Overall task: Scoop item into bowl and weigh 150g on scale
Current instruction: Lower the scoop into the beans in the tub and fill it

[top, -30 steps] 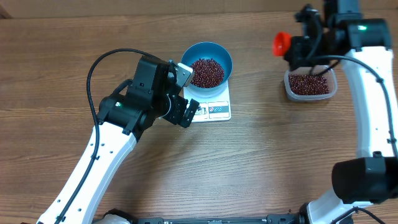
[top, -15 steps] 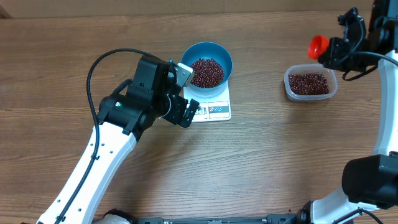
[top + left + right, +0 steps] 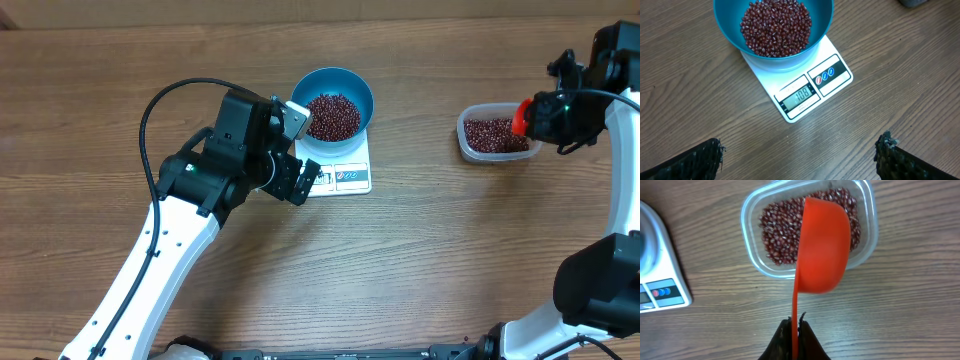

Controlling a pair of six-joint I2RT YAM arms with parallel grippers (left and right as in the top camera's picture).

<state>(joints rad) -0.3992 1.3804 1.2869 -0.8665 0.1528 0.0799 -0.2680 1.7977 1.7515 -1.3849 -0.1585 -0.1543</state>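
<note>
**A:** Start on the left. What is the left end effector (image 3: 302,148) doing?

**B:** It hovers just left of the small flat white rectangular kitchen scale (image 3: 832,82), fingers spread wide and holding nothing. Its camera looks down at a slant at the scale.

**A:** And on the scale itself?

**B:** The round teal bowl (image 3: 824,22) sits on the scale's back half. It carries a good heap of small dark red-brown beans (image 3: 776,25). The display window (image 3: 801,93) appears to read 108, so I judge the weighing well along but short of 150.

**A:** So more beans are needed. Where do they come from?

**B:** From the clear rectangular plastic tub with rounded corners (image 3: 749,211), which stands on the wooden table (image 3: 420,260), well to the right of the scale. A layer of the same beans (image 3: 777,237) covers its bottom.

**A:** Is the next scoop under way?

**B:** It looks like it. The orange-red plastic scoop (image 3: 822,245) hangs over the tub, turned on its edge. I see no beans on the face that shows. The right end effector (image 3: 794,330), farthest right of the scale, has its fingers pressed together on the scoop's thin handle.

**A:** What is left, then?

**B:** By my reckoning: fill the scoop, carry it to the bowl, then top up in small amounts until the display shows the target.
</note>
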